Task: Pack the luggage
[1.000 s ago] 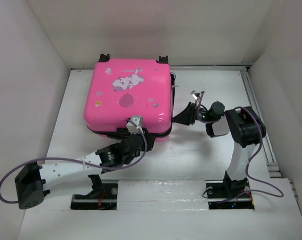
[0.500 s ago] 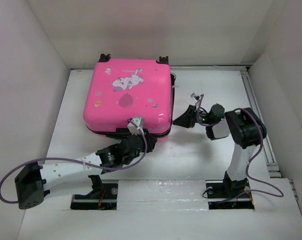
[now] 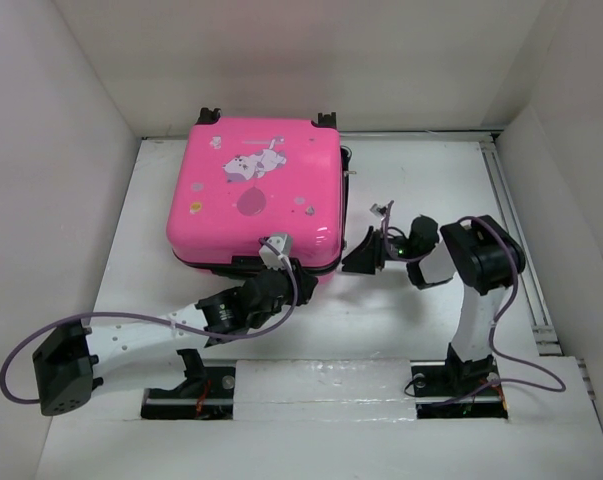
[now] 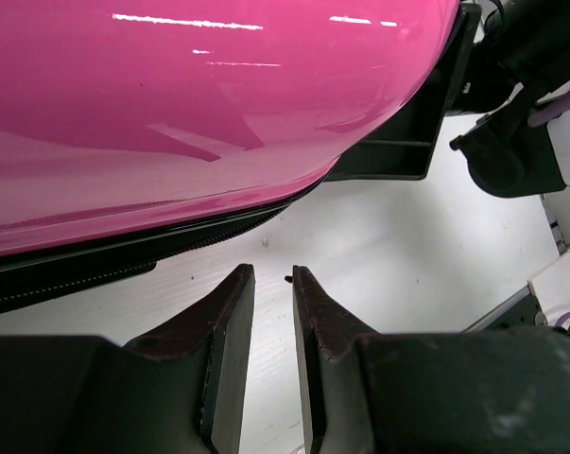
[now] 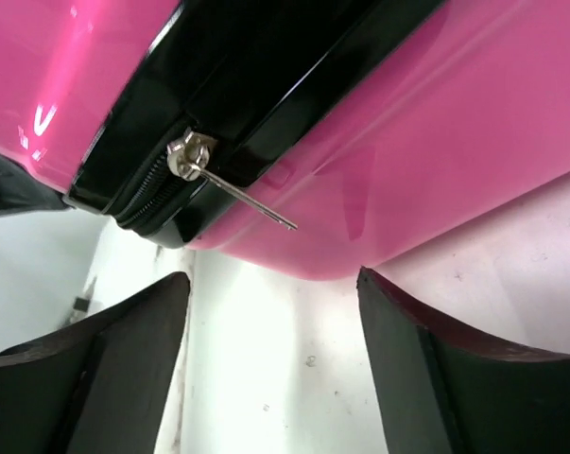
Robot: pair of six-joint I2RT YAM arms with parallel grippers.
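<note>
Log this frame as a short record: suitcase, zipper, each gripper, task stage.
luggage: pink suitcase flat on the table, shell closed, sticker side up
zipper: metal zipper pull on the black seam near a corner, tab sticking out, not gripped
left: left gripper raised at the suitcase's near edge, jaws a narrow gap apart, empty
right: right gripper at the near right corner, jaws wide open, empty, facing the zipper pull
stage: lid down; whether the zip is fully run cannot be told

Luggage (image 3: 253, 190) shell glossy pink hard plastic; zipper pull (image 5: 192, 156) shiny metal; table (image 3: 381, 312) matt white, scuffed.
</note>
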